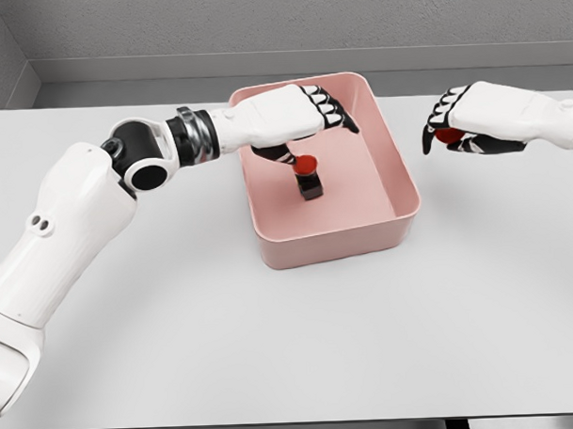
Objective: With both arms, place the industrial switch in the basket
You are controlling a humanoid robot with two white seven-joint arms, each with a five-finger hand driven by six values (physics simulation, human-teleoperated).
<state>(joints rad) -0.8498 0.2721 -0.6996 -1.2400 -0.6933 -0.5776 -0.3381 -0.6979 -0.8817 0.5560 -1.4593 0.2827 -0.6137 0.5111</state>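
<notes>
A pink basket (333, 243) sits at the middle back of the white table (272, 347). Inside it stands an industrial switch (309, 179), a black body with a round red button on top, tilted a little. My left hand (314, 138) reaches over the basket's left rim and hovers just above the switch. Its fingers are stretched to the right, its thumb points down beside the switch, and it grips nothing. To the right of the basket, above the table, my right hand (449, 136) is curled around a small red object (447, 135), which is mostly hidden by the fingers.
The table runs to a grey wall at the back and its front edge is at the bottom of the view. My left forearm crosses the table's left half.
</notes>
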